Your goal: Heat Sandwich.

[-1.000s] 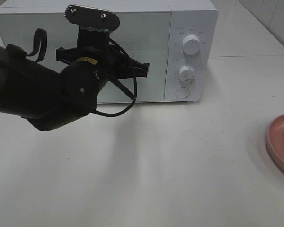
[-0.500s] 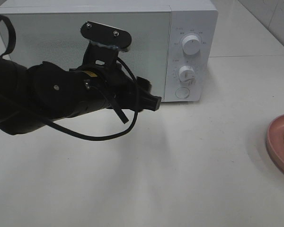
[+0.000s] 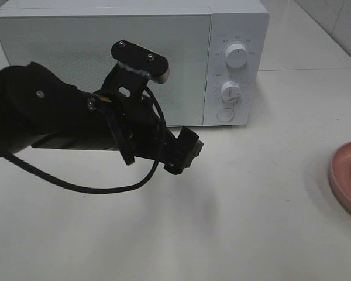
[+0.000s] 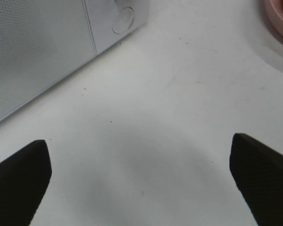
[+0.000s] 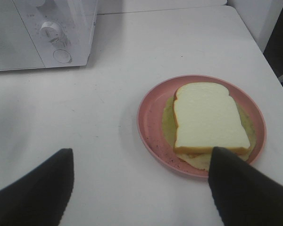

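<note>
White table surface (image 3: 251, 193), matte, occupies nearly the whole scene; faint specks and scuffs are visible on it in the wrist views. A soft diffuse shadow falls across its near-left area. Lighting is even, with no hard glare. At the far right, a seam divides the table from a second white slab (image 3: 307, 35). A pale wall (image 3: 339, 14) shows at the far-right corner.

Kitchen-like test bench: white microwave (image 3: 128, 61), pink plate (image 5: 153, 117), plain white table (image 3: 234, 222).
</note>
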Motion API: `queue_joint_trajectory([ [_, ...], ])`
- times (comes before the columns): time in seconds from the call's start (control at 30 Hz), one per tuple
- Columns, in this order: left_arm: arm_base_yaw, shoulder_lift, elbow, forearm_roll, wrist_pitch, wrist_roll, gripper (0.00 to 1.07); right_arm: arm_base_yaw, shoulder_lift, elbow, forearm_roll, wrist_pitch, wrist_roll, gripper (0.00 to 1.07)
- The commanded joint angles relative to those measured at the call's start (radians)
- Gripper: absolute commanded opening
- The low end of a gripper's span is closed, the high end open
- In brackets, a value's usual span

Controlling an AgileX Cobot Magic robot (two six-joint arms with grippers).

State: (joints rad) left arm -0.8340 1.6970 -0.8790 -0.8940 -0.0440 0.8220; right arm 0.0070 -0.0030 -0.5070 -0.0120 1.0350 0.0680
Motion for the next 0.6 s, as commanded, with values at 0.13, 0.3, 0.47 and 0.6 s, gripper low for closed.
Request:
queue_joint_trajectory([
  [0.13,0.106,-0.069,0.002,0.039,0.252,-0.008,0.98,-0.008,-0.028,0.002,0.003,0.001,-0.015,0.76],
  [0.3,0.255,-0.156,0.002,0.113,0.468,-0.099,0.98,-0.008,-0.028,0.002,0.003,0.001,-0.015,0.76],
  [0.47,0.365,-0.229,0.002,0.252,0.607,-0.228,0.98,-0.008,-0.028,0.002,0.003,0.001,-0.015,0.76],
  [0.6,0.464,-0.313,0.002,0.377,0.725,-0.358,0.98,-0.008,-0.028,0.002,0.003,0.001,-0.015,0.76],
])
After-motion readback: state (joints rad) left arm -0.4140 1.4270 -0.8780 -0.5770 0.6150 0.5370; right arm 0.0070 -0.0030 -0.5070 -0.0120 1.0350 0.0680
